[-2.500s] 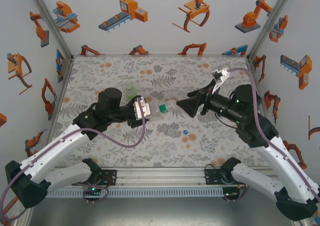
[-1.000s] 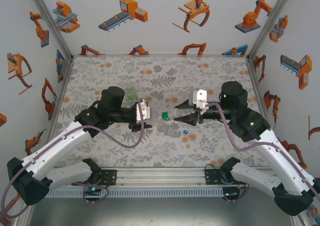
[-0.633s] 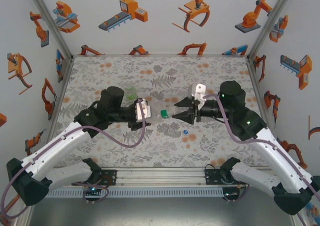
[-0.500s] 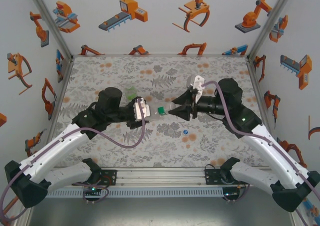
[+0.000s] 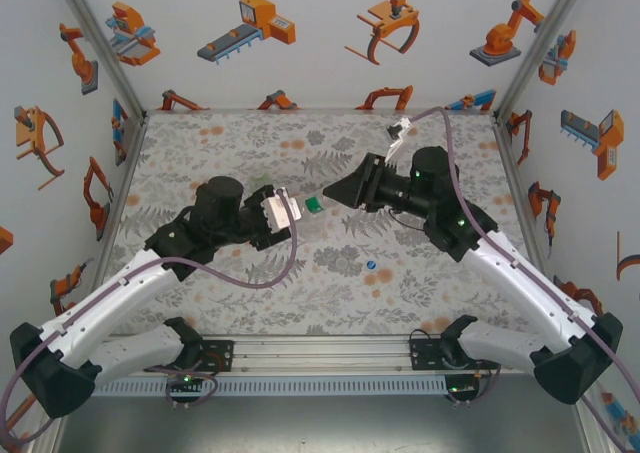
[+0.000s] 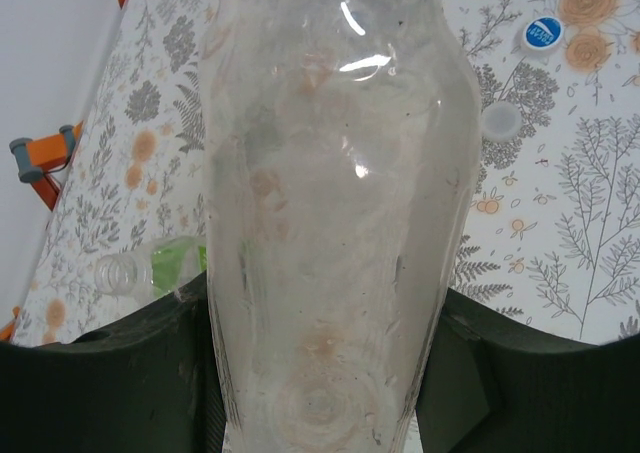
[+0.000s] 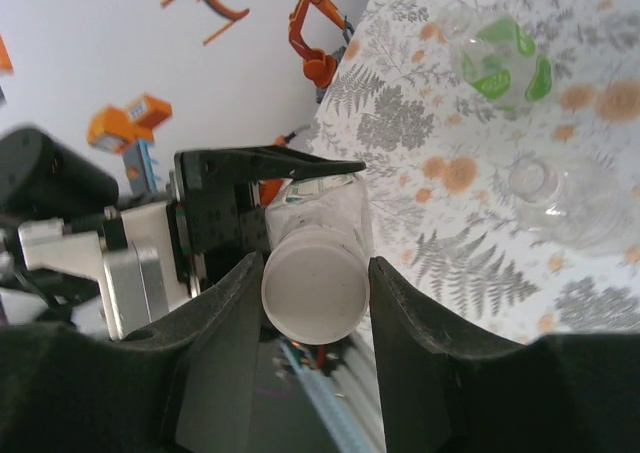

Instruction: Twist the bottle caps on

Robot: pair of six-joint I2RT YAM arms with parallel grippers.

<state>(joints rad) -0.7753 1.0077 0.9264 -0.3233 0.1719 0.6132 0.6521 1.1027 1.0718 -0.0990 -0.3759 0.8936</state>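
Arms angled inward, facing: left hand (image 5: 286,213) clamps clear bottle (image 6: 330,223); right hand (image 7: 313,268) pinches pale cap (image 7: 312,288).

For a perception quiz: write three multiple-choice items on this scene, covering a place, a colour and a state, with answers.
1. Where is the blue cap? A) screwed on a bottle B) loose on the table C) on a wall
2. What colour is the held cap in the right gripper? A) white B) red C) black
3. How is the left gripper? A) open, empty B) shut on the clear bottle C) shut on a cap
Answers: B, it lies on the patterned surface; A, white shows between the fingers; B, fingers press the bottle's sides.
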